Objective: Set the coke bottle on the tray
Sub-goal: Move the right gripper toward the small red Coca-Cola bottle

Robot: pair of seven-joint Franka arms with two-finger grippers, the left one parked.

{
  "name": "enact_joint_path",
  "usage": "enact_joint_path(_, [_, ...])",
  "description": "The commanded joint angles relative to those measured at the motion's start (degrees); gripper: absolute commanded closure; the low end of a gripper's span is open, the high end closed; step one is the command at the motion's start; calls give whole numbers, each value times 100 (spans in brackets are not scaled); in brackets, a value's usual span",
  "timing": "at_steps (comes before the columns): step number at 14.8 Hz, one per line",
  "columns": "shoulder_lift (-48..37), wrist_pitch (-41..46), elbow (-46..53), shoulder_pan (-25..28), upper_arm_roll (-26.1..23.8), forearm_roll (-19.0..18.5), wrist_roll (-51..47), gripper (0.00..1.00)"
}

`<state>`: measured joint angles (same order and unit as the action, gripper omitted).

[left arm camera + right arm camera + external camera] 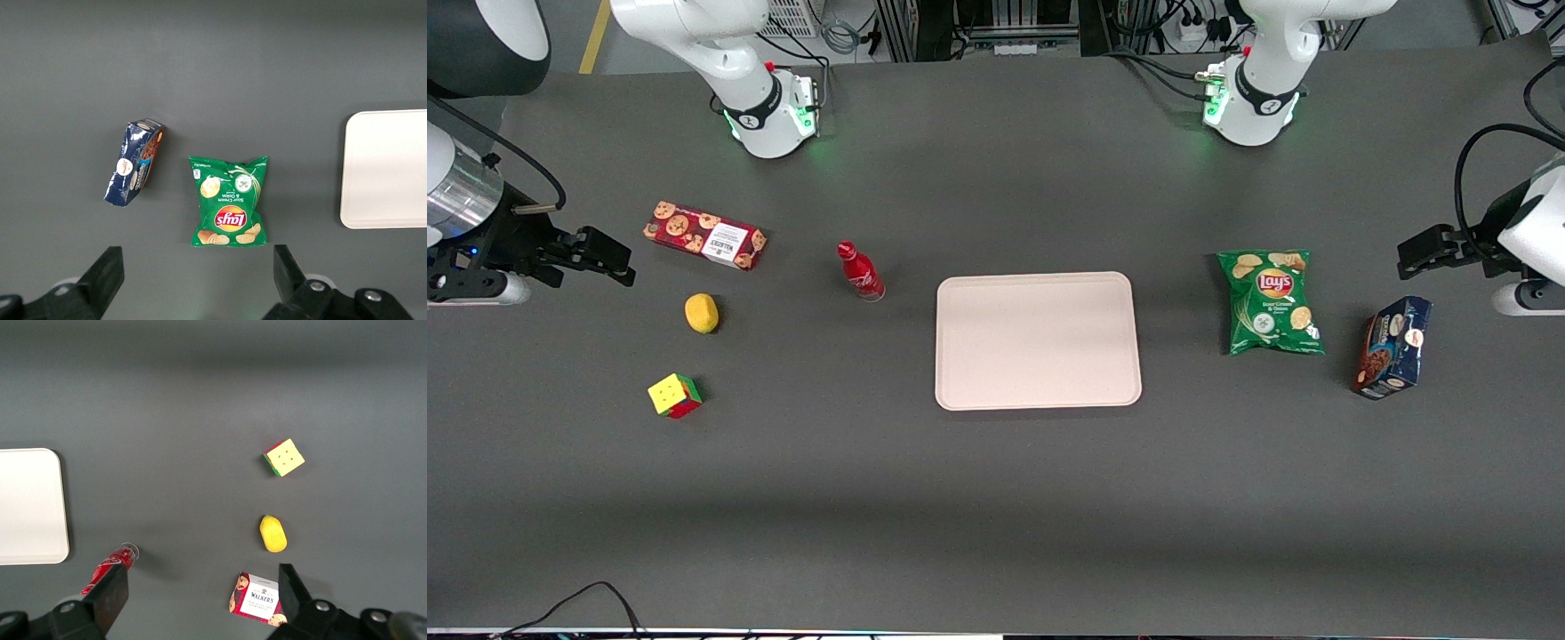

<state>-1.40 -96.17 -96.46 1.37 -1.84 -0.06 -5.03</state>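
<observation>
Black fingers (110, 593) spread wide, the right arm's gripper (609, 258) holding nothing, hanging high at the working arm's end of the dark grey bench (996, 498). The small slim red coke bottle (860, 271) stands well apart from them, upright on its clear base, red cap up, just beside the large flat pinkish-beige tray (1038, 340), not on it
</observation>
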Motion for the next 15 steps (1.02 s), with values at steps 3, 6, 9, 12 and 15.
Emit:
enact_joint_path(3, [96,151,206,-14,-1,15,107,0])
enact_joint_path(6, [87,177,171,30,-53,137,55,0])
enact_joint_path(9, [17,292,-65,21,-343,331,-33,0])
enact_joint_path(12, [-45,170,-425,12,-676,472,-419,0])
enact_joint_path(15, [-535,-601,-1468,-5,-1045,559,-717,0])
